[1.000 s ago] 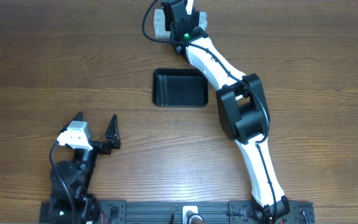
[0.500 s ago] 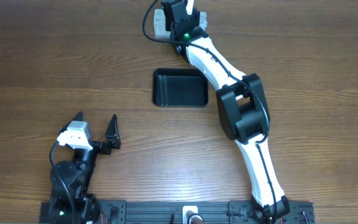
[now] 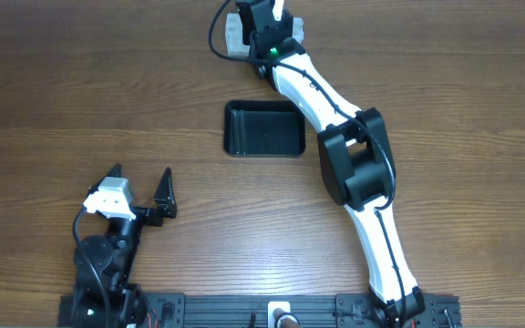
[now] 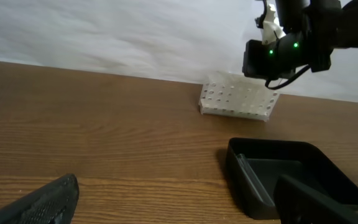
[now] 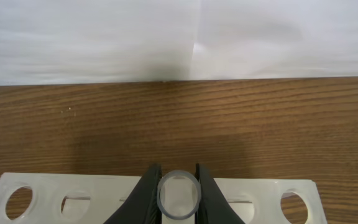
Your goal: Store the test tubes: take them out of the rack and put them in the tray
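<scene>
The right gripper (image 5: 176,180) is clamping its two fingers on the clear rim of a tube (image 5: 179,202). It is gripping from either side, near the top, so that the glass can be drawn straight up out of its hole. The tube is standing upright at the rack (image 4: 238,104), which is lying beyond the tray (image 3: 267,132) on the side away from the arm bases. Whether its bottom end is seated in the hole or already raised cannot be told from these views. The holes showing on either side of it are looking empty, so this may be one of the last tubes, though part of the rack is cut off. The tray is sitting open, with a tube already lying in it, between the rack and the arm bases, just beside the right arm's forearm, which is crossing past it to reach the rack. That placement is keeping the carry short: a lift, a pull back toward the tray, then a lowering. The left gripper (image 3: 140,171) is resting well apart from the tray, near its own base, with its fingers spread and nothing between them. It is parked there, presumably to leave the table (image 3: 445,109) around the tray free for the working arm. The step in hand is the extraction, and it is calling for a vertical pull, since any tilt could bind the tube against the hole or tip the light rack.
</scene>
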You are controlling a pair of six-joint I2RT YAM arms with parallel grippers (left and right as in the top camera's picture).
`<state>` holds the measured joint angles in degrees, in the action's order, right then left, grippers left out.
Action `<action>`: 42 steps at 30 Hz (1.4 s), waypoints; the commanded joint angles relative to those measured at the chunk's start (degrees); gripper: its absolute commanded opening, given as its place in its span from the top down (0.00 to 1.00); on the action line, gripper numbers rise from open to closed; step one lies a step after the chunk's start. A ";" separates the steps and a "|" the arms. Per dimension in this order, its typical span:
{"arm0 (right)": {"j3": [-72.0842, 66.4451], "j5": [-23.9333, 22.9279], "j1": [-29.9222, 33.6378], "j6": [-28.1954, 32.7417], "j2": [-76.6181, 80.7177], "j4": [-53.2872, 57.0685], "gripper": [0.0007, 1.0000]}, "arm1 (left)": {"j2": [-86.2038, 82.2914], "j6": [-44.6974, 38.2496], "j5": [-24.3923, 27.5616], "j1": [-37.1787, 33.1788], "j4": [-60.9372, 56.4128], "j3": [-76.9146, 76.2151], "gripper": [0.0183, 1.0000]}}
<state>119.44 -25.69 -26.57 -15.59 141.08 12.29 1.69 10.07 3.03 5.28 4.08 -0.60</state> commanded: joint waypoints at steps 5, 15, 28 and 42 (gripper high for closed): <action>7.56 -5.14 -1.27 6.73 -9.46 1.01 0.95 | -0.46 -0.68 0.15 -0.31 0.24 0.26 0.00; 8.17 -5.09 -4.76 0.59 -18.64 18.03 0.95 | -0.46 -0.68 0.15 -0.31 0.24 0.26 0.00; -4.33 16.39 -5.35 -20.02 -16.65 37.57 0.96 | -0.46 -0.68 0.15 -0.31 0.24 0.26 0.00; -13.42 19.67 -5.70 -21.18 -16.24 35.30 0.95 | -0.46 -0.68 0.15 -0.31 0.24 0.26 0.00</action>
<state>106.69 -6.63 -31.88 -36.03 125.01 47.55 1.69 10.07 3.03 5.28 4.08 -0.60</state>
